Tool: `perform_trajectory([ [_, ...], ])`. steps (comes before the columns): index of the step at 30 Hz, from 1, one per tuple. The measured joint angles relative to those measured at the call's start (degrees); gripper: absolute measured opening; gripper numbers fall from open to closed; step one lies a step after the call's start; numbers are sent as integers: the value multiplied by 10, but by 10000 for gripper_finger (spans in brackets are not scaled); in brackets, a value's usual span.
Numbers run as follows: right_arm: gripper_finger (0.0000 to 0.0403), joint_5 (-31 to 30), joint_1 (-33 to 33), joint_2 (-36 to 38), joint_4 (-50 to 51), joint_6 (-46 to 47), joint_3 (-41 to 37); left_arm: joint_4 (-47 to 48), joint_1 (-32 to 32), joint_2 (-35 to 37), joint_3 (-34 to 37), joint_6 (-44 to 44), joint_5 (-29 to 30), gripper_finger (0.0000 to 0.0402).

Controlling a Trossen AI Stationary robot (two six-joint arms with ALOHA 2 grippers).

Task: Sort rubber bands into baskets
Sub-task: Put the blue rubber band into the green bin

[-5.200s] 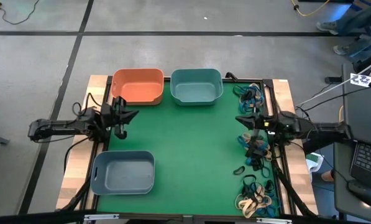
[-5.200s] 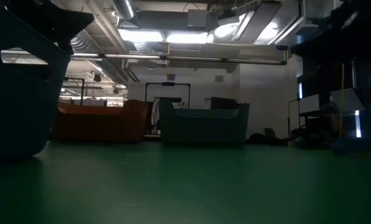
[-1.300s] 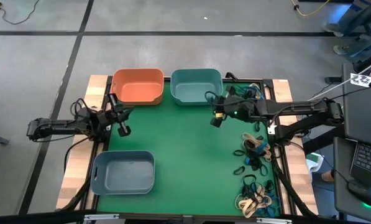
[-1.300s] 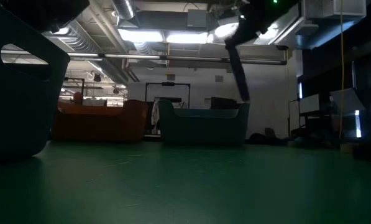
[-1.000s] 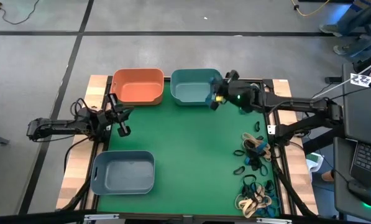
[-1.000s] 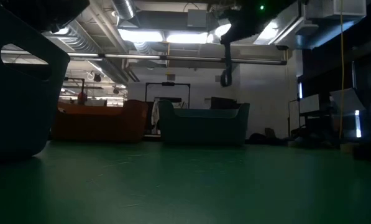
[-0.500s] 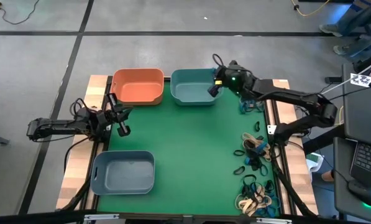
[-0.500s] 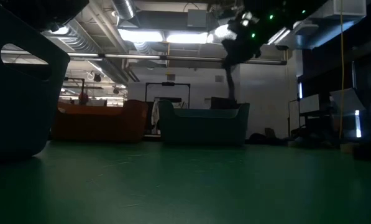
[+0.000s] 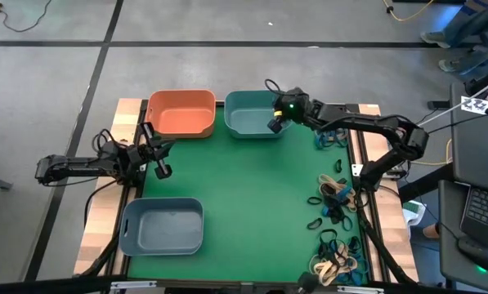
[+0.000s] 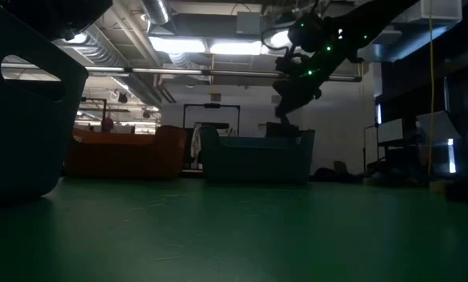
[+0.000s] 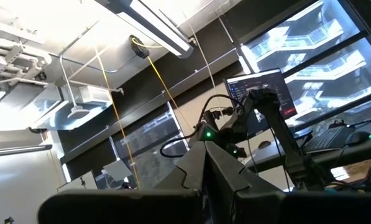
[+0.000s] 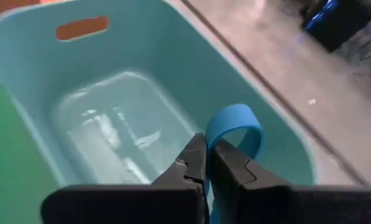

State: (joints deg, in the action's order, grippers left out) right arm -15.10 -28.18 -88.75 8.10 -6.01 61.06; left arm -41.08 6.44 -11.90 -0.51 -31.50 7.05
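Over the teal basket [image 12: 61, 74], a blue rubber band [image 12: 233, 127] pinched in the right hand [image 12: 208, 163], poised above the basket's right end. Drop step at hand; next, likely just parting the fingers. By the bench's left edge, left hand [image 9: 158, 160] closed on nothing, waiting.

Green-topped table [image 9: 252, 196] carrying orange basket [image 9: 182, 112], teal basket [image 9: 252, 114], grey-blue basket [image 9: 162, 226]; rubber bands [image 9: 335, 200] lying scattered along right edge.
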Motion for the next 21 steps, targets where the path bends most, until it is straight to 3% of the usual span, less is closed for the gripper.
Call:
perform_trajectory([
  [4, 41, 2, 0, 2, 27, 12, 0, 0, 0, 0, 0, 0, 0, 4],
  [13, 173, 7, 1, 10, 77, 14, 0, 0, 0, 0, 0, 0, 0, 4],
  [21, 206, 15, 1, 22, 272, 33, 100, 1, 0, 0, 0, 0, 2, 4],
])
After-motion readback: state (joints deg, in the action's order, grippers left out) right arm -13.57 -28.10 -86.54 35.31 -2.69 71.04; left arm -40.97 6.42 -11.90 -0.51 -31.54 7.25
